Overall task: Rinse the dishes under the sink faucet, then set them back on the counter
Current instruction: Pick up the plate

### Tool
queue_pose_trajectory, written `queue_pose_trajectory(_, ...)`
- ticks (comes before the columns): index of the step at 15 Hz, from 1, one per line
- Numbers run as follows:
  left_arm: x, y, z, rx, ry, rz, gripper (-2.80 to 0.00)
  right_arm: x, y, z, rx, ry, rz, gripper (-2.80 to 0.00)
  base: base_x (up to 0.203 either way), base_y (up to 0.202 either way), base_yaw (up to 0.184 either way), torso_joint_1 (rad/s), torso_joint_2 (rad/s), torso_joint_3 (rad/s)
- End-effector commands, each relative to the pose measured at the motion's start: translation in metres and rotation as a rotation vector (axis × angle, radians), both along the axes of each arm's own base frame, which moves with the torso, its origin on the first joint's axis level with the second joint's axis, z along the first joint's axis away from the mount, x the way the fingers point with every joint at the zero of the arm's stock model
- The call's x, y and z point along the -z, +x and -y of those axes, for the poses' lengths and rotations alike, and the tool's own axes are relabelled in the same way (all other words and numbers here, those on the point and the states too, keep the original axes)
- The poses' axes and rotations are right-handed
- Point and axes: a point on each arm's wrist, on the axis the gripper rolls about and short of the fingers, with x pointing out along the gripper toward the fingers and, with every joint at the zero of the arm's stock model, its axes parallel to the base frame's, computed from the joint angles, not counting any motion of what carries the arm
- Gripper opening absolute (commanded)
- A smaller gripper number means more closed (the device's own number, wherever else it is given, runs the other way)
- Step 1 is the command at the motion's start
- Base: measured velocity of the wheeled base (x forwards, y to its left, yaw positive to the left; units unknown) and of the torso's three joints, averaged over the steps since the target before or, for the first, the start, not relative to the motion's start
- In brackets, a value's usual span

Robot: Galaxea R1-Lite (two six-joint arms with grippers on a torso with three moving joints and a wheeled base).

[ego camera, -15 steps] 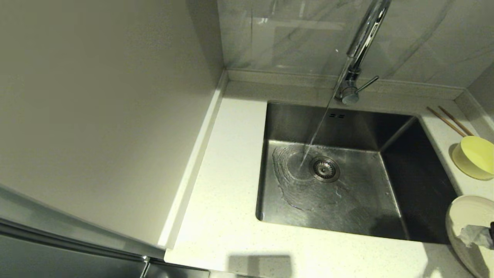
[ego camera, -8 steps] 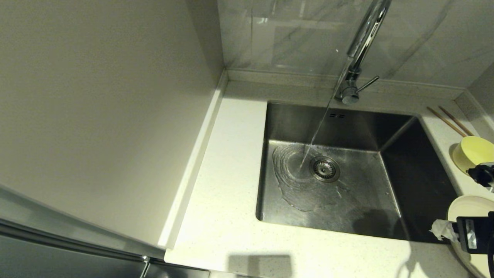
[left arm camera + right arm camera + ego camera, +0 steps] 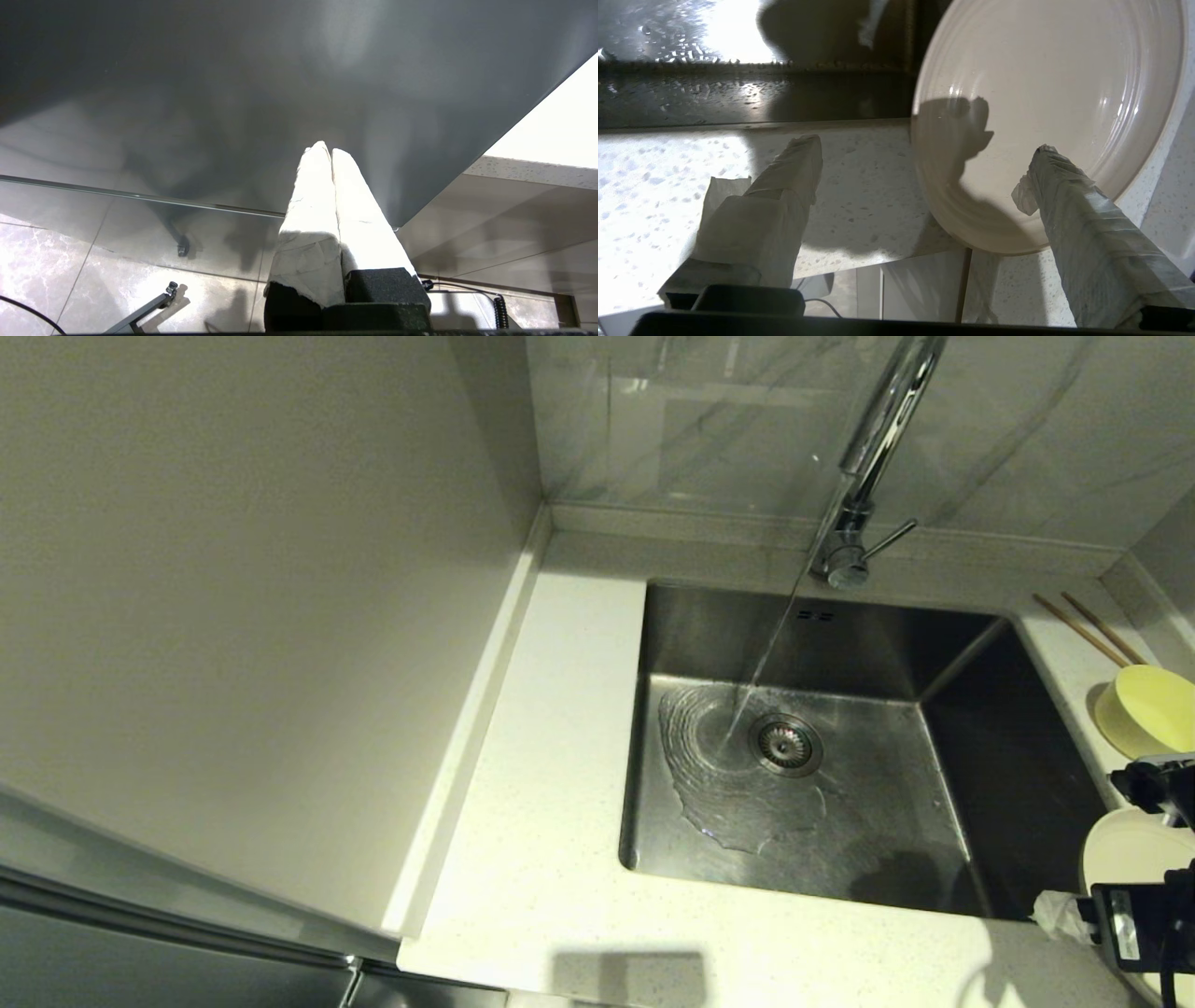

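Note:
The cream-white plate lies on the counter right of the sink, its near rim reaching past the counter's front edge. My right gripper is open and straddles that rim: one wrapped finger is over the plate, the other finger over bare counter. The yellow-green bowl sits behind the plate, with the two chopsticks behind it. The chrome faucet pours a stream into the sink. My left gripper is shut and empty, parked above counter height.
A tall pale cabinet side walls off the left of the counter. The grey marbled wall stands behind the faucet. Water spreads around the drain strainer. The wet sink wall lies just past the right gripper.
My right gripper came down toward the plate, so its fingers now straddle the plate's near rim. Water keeps running.

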Motion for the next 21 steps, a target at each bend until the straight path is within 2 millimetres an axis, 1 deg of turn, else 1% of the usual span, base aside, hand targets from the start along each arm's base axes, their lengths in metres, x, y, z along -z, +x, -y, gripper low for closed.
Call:
queue_pose_trajectory(1, 0.000, 0.000, 0.000, 0.000, -0.001, 0.002, -2.80, -0.003, -0.005, -0.003, -0.023, 0.002, 0.019, 0.00, 0.000, 0.000, 0.000, 0.000, 0.00, 0.000)
queue_pose_trajectory(4, 0.000, 0.000, 0.000, 0.000, -0.001, 0.002, -2.80, -0.004, -0.006, -0.003, -0.024, -0.005, 0.023, 0.00, 0.000, 0.000, 0.000, 0.000, 0.00, 0.000)
queue_pose_trajectory(8, 0.000, 0.000, 0.000, 0.000, -0.001, 0.002, -2.80, 0.003, -0.003, -0.004, -0.021, -0.012, -0.010, 0.00, 0.000, 0.000, 0.000, 0.000, 0.00, 0.000)
queue_pose_trajectory(10, 0.000, 0.000, 0.000, 0.000, -0.001, 0.002, -2.80, 0.005, 0.003, -0.006, -0.020, -0.012, -0.006, 0.00, 0.000, 0.000, 0.000, 0.000, 0.00, 0.000)
queue_pose_trajectory(14, 0.000, 0.000, 0.000, 0.000, -0.001, 0.002, -2.80, 0.014, 0.012, -0.008, -0.014, -0.025, -0.019, 0.00, 0.000, 0.000, 0.000, 0.000, 0.00, 0.000)
queue_pose_trajectory(18, 0.000, 0.000, 0.000, 0.000, -0.001, 0.002, -2.80, 0.026, 0.025, -0.011, 0.003, -0.050, -0.023, 0.00, 0.000, 0.000, 0.000, 0.000, 0.00, 0.000)
queue_pose_trajectory(21, 0.000, 0.000, 0.000, 0.000, -0.001, 0.002, -2.80, 0.034, 0.039, -0.014, 0.024, -0.074, -0.010, 0.00, 0.000, 0.000, 0.000, 0.000, 0.00, 0.000)
